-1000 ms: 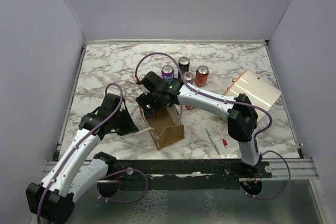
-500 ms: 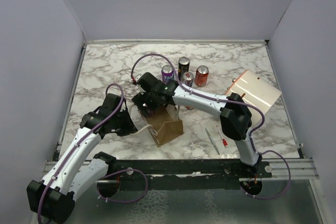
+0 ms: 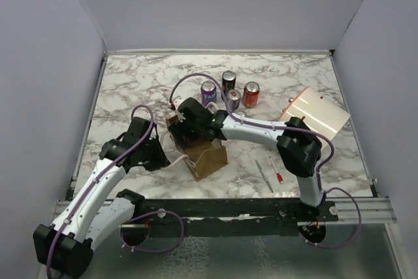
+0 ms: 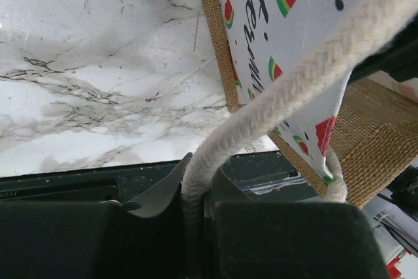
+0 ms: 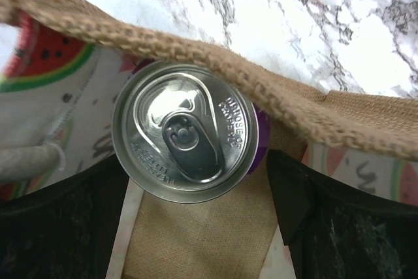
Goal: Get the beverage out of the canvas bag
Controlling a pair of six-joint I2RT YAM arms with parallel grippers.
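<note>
The canvas bag [image 3: 208, 159] is a small tan tote with a watermelon print lining, and it stands open at the table's near middle. My left gripper [image 3: 164, 155] is shut on its white rope handle [image 4: 261, 119] and holds the handle out to the left. My right gripper [image 3: 190, 131] is open and reaches down into the bag's far end. In the right wrist view a purple beverage can [image 5: 186, 132] with a silver top stands inside the bag [image 5: 215, 227]. It sits between my right gripper's [image 5: 196, 187] two fingers [image 5: 294, 194]. I cannot tell if they touch it.
Several cans stand behind the bag: purple [image 3: 208, 91], black [image 3: 228, 81], red [image 3: 251, 94] and a silver one [image 3: 232, 100]. A cream object with red lines [image 3: 317, 110] lies at the right. Two pen-like tools [image 3: 264, 174] lie right of the bag.
My right gripper has come down and nearer, from above the bag's far rim into its opening. The left gripper has kept hold of the handle.
</note>
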